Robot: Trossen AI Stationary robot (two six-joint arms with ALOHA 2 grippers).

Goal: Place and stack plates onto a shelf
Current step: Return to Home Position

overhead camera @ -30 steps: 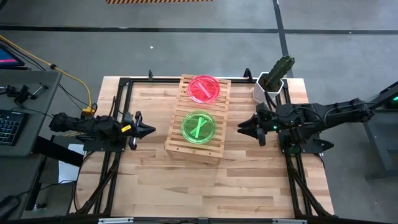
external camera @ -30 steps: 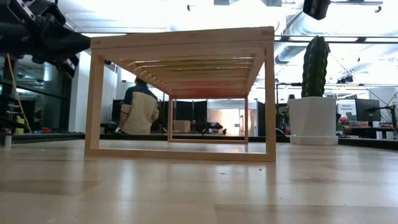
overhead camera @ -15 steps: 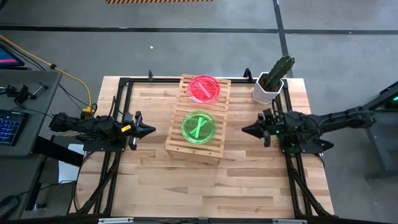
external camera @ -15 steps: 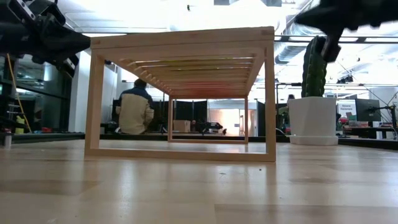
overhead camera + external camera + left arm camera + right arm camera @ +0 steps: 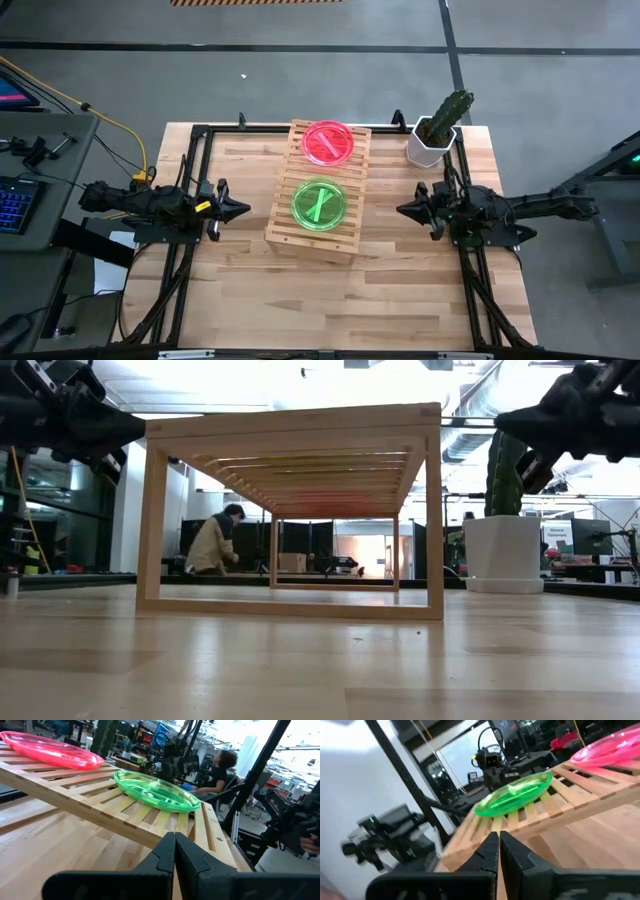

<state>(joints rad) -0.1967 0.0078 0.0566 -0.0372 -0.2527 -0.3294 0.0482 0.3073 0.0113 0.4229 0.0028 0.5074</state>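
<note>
Green plates (image 5: 319,203) and pink plates (image 5: 328,142) are sitting stacked on the shelf (image 5: 300,240). Right gripper (image 5: 403,210) is hovering beside the shelf, fingers clenched, empty. Left gripper (image 5: 243,210) is doing likewise on the opposite side. Homing advice: pull straight back, avoiding the cactus pot (image 5: 425,152).

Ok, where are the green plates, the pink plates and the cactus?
green plates (image 5: 319,203), high view, middle of the top plate, on its cross mark.
pink plates (image 5: 328,142), high view, middle of the top plate.
cactus (image 5: 452,108), high view, on its green stem.
</note>
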